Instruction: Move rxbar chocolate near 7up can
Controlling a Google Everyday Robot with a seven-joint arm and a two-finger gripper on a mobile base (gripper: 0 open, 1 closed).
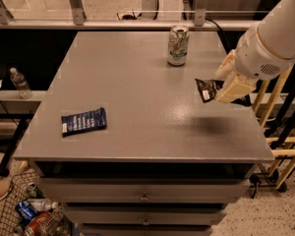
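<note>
Hovering above the table's [137, 58] edge, the claw [226, 82] clamps the rxbar chocolate [205, 89].

Desk [137, 82] carries the upright 7up can [178, 45] (far side) and a blue wrapper [84, 121], front left. Hand [225, 85] above right edge, clamping rxbar chocolate [207, 88].

Lab: robot fingers [234, 88] over drawered worktable's [137, 87] right edge.

White arm [275, 36] from right, claw [226, 86] aloft, clamped on rxbar chocolate [205, 88]
</note>
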